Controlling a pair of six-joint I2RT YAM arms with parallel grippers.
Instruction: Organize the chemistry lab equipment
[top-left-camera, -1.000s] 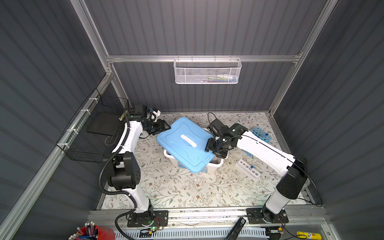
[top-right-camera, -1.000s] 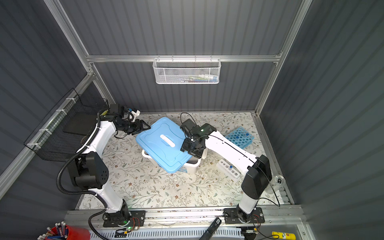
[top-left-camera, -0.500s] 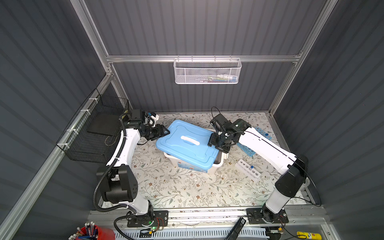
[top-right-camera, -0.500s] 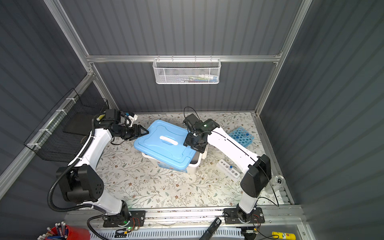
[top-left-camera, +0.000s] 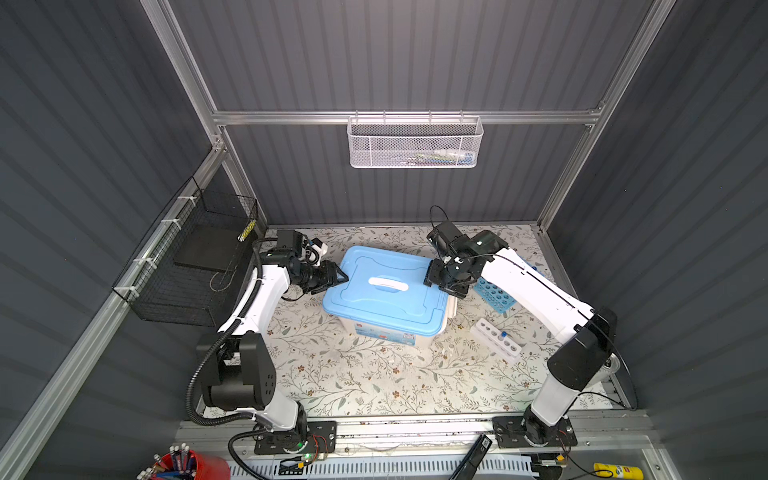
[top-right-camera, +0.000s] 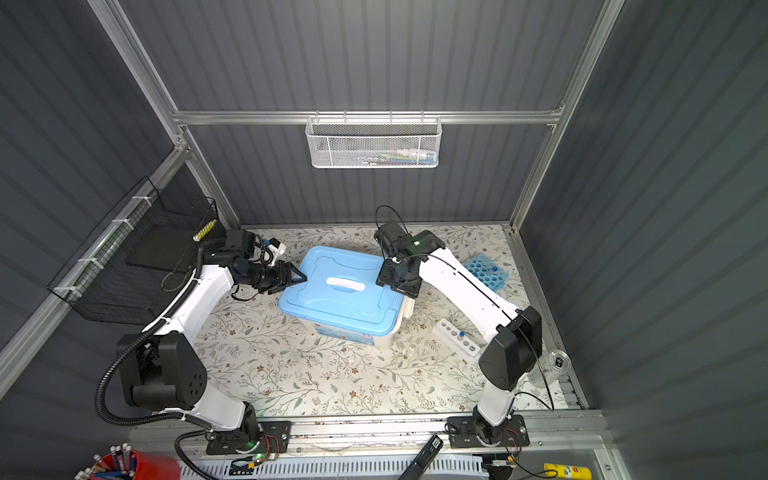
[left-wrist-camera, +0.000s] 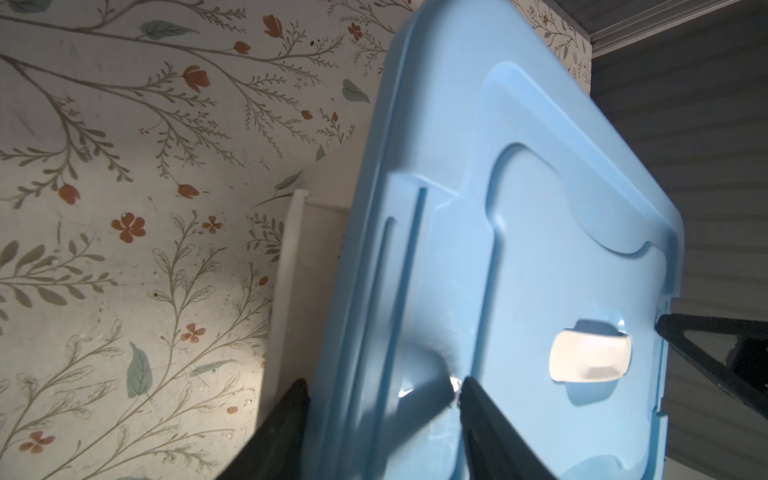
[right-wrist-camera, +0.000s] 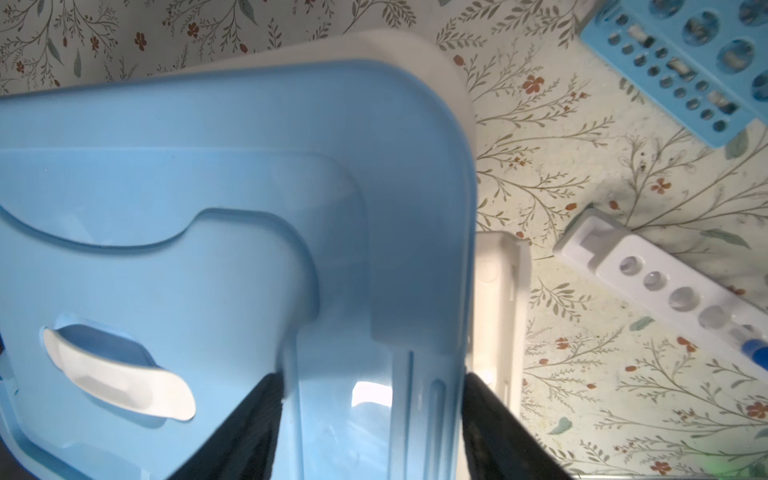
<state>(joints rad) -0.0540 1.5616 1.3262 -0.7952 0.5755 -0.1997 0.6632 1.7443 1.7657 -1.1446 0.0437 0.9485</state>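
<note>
A light-blue lid with a white handle lies over the big white bin, slightly askew, so the bin's rim shows on the right. My left gripper is part open at the lid's left edge. My right gripper is part open at its right edge. The blue many-holed rack lies to the right, partly under my right arm. Nearer the front, the white one-row rack holds a blue-capped tube.
A black wire basket hangs on the left wall and a white mesh basket on the back wall. A red cup of pens stands below the front rail. A can sits at the table's right edge.
Both grippers have turned the lid from a tilted, diagonal pose to lie flatter and squarer over the bin. The left gripper came forward and the right gripper moved back.
</note>
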